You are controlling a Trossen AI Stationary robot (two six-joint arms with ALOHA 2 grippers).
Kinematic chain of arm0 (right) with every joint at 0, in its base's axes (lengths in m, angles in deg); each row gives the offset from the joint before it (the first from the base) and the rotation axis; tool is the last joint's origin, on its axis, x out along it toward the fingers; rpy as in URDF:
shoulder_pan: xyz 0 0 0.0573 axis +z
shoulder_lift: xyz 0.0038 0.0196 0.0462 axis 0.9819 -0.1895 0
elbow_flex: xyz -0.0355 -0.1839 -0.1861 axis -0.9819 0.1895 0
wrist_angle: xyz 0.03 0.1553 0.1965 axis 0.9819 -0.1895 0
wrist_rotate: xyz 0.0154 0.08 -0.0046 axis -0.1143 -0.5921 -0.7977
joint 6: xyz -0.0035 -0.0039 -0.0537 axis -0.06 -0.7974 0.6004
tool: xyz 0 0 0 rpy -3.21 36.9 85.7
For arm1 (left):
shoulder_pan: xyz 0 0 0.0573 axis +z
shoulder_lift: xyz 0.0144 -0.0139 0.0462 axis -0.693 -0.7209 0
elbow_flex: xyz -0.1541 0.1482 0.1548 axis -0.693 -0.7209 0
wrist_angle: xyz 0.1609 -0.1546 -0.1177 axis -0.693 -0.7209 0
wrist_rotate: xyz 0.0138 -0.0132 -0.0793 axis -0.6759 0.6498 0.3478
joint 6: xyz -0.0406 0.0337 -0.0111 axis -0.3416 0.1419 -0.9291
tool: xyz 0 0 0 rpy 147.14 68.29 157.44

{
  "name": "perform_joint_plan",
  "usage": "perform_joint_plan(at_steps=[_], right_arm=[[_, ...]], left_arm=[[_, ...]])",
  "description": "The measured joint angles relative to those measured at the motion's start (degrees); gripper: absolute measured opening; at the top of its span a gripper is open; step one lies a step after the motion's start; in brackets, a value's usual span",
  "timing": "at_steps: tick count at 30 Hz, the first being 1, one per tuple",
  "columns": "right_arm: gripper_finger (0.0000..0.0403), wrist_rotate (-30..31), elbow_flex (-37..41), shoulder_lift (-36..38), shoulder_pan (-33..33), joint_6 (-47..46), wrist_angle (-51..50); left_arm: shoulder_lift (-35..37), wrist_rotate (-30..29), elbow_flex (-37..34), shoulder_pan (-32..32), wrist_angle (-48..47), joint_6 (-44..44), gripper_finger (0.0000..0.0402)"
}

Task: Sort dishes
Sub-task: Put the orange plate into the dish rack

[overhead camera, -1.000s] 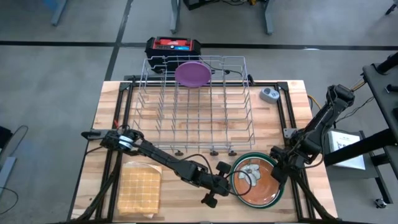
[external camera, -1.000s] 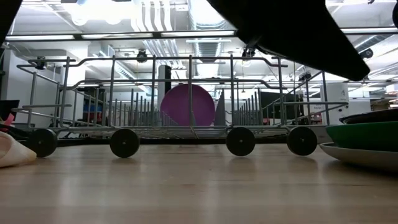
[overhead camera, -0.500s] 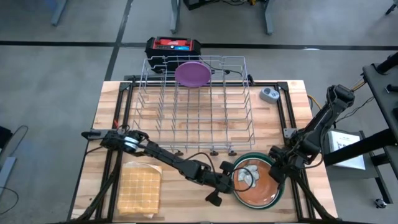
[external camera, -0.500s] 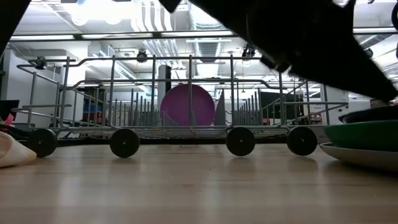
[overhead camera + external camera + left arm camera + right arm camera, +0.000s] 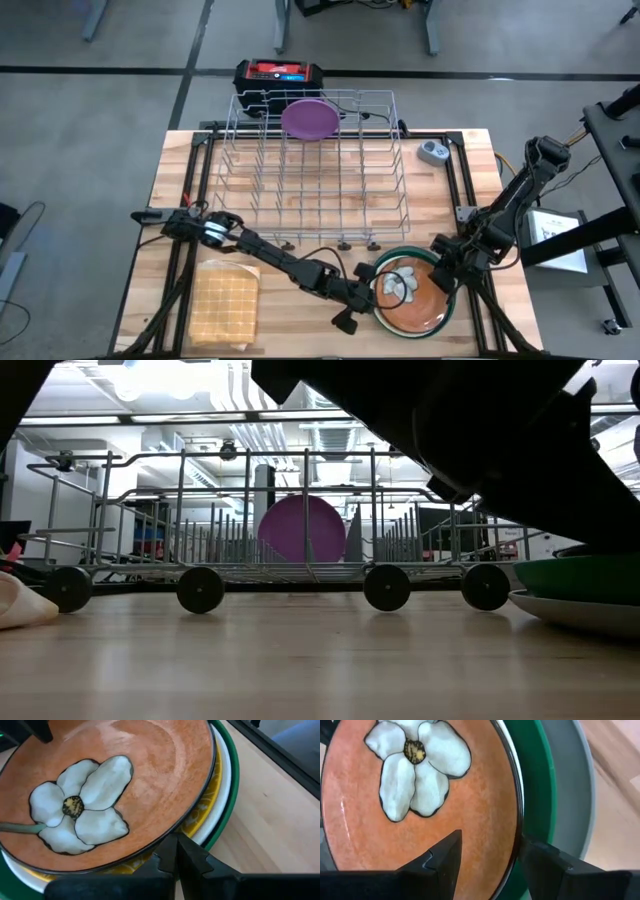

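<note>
A stack of dishes sits near the table's near right corner. On top lies the brown plate (image 5: 415, 300) with a grey-white flower. Under it show a yellow plate (image 5: 200, 817), a white one (image 5: 220, 805), a green one (image 5: 535, 780) and a grey one (image 5: 575, 795). My left gripper (image 5: 175, 842), shut, is at the stack's left side (image 5: 376, 290). My right gripper (image 5: 490, 845) stands open at the stack's far right (image 5: 440, 272), one finger over the brown plate's inside and one outside its rim. A purple plate (image 5: 308, 118) stands upright between the wires of the wire rack (image 5: 310, 180), at the rack's far end. My left gripper's shut fingertips (image 5: 172, 847) meet the brown plate's rim (image 5: 165, 832) on the stack's left side, just above the yellow plate. They slant down from the table's left. Whether they reach under the rim I cannot tell. My right gripper straddles the brown plate's rim (image 5: 517, 835); whether a finger touches it I cannot tell.
A tan waffle cloth (image 5: 225, 300) lies at the near left. A small round grey-blue gadget (image 5: 432, 152) sits at the far right. A black and red box (image 5: 278, 74) stands behind the rack. Bare wood lies between the rack's wheels and the near edge.
My left gripper has gone down and toward the table's right, up to the left edge of the plate stack, staying shut.
</note>
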Motion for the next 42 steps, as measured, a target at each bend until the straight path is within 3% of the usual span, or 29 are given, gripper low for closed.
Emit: perform_joint_plan(at_steps=[17,24,35,42], right_arm=[[0.0147,4.89,0.57,8.38,-0.11,2.04,1.49],[0.0138,5.88,2.09,7.97,-0.08,2.84,3.52],[0.0059,6.96,4.66,8.31,-0.04,3.03,6.59],[0.0026,5.9,1.83,9.73,-0.07,3.31,0.41]], left_arm=[[-0.36,-2.54,-0.5,0.95,0.74,-0.47,0.0],[-0.52,-4.65,-0.59,1.53,1.92,0.49,0.0],[-0.47,-5.52,-0.98,2.28,2.2,-0.87,0.0],[-0.44,-4.71,-0.98,2.28,2.85,-1.46,0.0]])
